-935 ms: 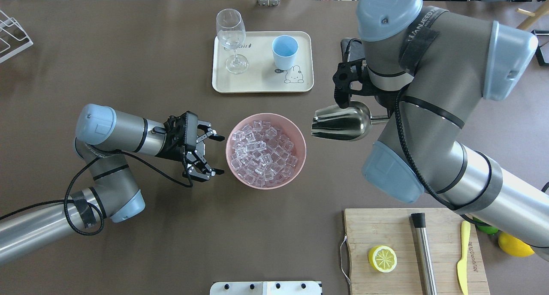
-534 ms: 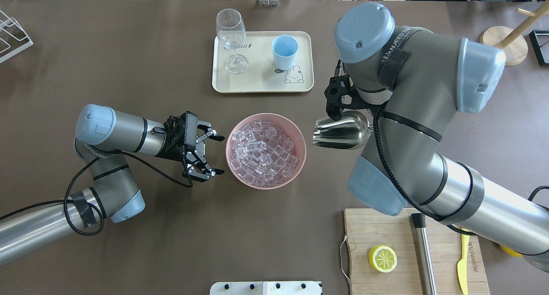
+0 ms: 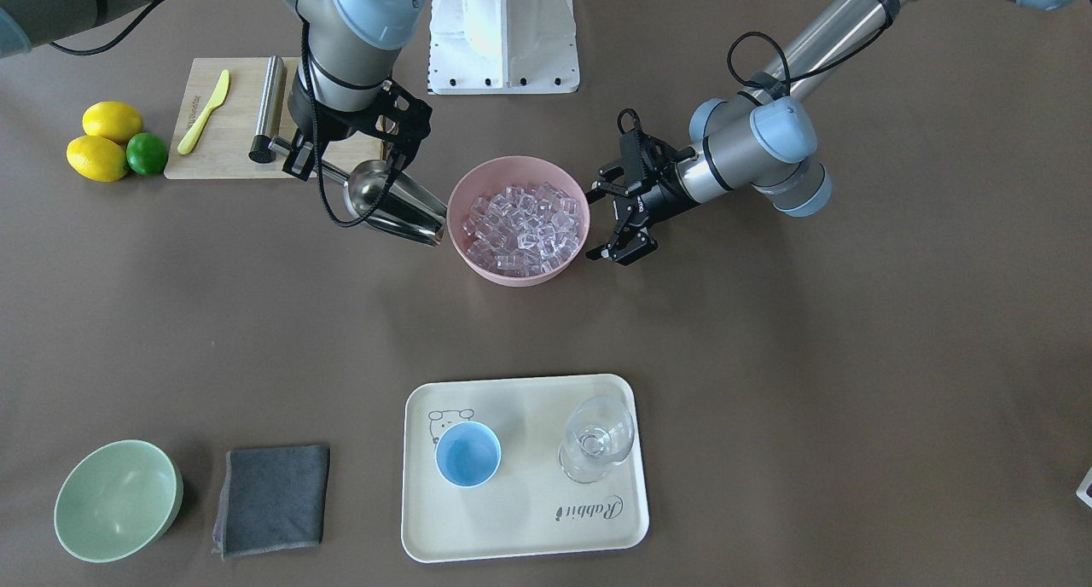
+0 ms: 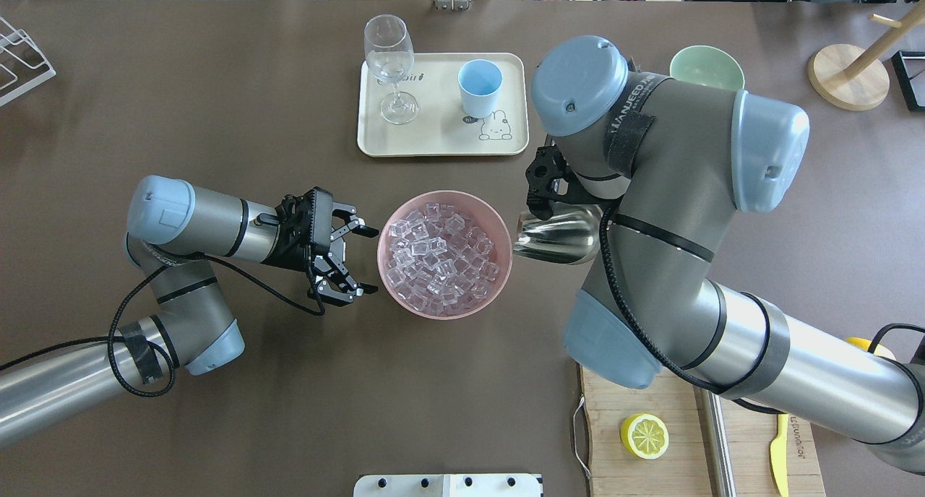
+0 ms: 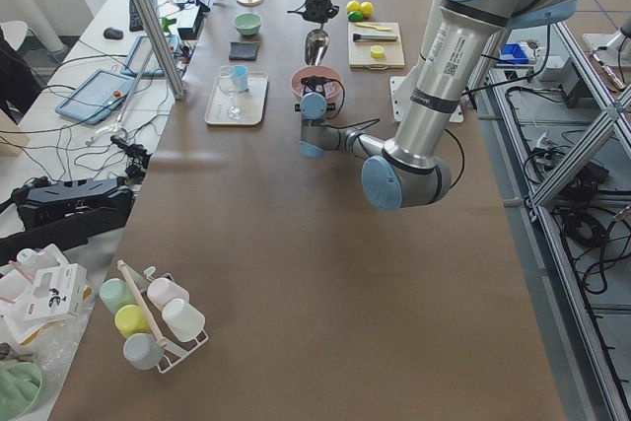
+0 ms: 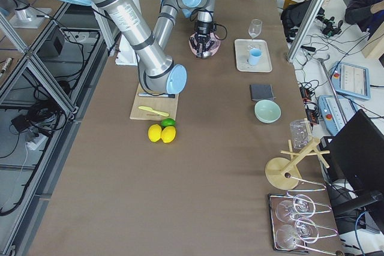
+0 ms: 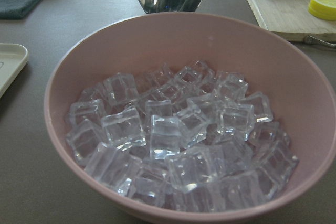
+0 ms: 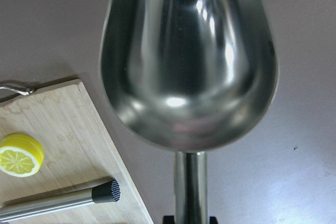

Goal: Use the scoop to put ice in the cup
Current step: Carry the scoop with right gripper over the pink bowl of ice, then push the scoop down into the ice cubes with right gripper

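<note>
A: Entry — who has the scoop [image 4: 556, 233]?
B: The right gripper [image 3: 300, 154], clamped on the thin rod handle. The trough is bare in the right wrist view; 0 cubes aboard.
A: And the ice [image 4: 441, 255]?
B: All heaped in the pink bowl [image 4: 405, 305], mid-table, directly left of the scoop's lip. The lip sits right at the bowl's right rim; I cannot tell whether it touches.
A: Long axis?
B: Roughly left to right: mouth toward the bowl, handle trailing right, mouth dipped lower than the handle. My read is that the coming move is a push leftward and down along that axis, into the heap.
A: Left gripper [image 4: 370, 260]?
B: Spread wide, holding nothing, its 2 fingertips just beside the bowl's left rim, opposite the scoop. Possibly placed to steady the bowl — a guess.
A: Cup [image 4: 479, 85]?
B: Upright on the tray [image 4: 376, 139], on the far side of the table, well apart from the bowl, with no ice seen in it. It lies far and a little left of the scoop, but the right arm is not clearly the nearer one.
</note>
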`<state>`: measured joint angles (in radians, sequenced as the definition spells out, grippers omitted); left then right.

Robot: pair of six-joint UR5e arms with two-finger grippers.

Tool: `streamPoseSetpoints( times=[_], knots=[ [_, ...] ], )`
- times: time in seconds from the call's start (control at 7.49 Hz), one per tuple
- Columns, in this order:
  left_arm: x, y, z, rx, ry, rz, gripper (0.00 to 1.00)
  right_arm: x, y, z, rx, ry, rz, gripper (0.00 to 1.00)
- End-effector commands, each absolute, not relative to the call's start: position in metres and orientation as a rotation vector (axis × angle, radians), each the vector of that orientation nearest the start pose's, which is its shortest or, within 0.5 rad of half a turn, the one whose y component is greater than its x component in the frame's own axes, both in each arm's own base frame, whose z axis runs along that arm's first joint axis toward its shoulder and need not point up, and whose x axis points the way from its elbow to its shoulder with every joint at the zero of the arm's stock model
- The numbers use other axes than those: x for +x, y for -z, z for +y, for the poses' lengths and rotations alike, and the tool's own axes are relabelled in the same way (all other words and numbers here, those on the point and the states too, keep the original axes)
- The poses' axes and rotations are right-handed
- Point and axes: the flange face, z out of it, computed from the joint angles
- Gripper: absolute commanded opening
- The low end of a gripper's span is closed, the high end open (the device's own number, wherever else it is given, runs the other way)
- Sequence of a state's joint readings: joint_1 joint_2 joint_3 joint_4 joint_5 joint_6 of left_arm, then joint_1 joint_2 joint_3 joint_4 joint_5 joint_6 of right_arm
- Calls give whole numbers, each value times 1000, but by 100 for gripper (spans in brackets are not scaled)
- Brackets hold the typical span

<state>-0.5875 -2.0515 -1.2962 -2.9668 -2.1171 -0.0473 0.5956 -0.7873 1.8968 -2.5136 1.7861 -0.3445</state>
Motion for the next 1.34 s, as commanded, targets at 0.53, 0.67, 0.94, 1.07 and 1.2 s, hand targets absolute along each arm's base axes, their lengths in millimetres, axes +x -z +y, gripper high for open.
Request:
streamPoseSetpoints(
  times=[0.53, 0.67, 0.94, 1.07, 1.2],
  knots=[
    [506, -357, -435, 1229, -1140, 1211, 98, -386, -158, -396, 124, 1371, -260, 0],
    [506, -356, -436, 1230, -1140, 1211, 98, -404, -130, -407, 106, 1371, -263, 0],
    [505, -359, -435, 1226, -1142, 1210, 98, -447, -97, -432, 32, 1362, -277, 0],
    [503, -358, -434, 1227, -1148, 1214, 98, -463, -98, -441, -14, 1356, -274, 0],
    [500, -365, -431, 1218, -1150, 1214, 98, -466, -104, -444, -37, 1354, -268, 0]
  ],
)
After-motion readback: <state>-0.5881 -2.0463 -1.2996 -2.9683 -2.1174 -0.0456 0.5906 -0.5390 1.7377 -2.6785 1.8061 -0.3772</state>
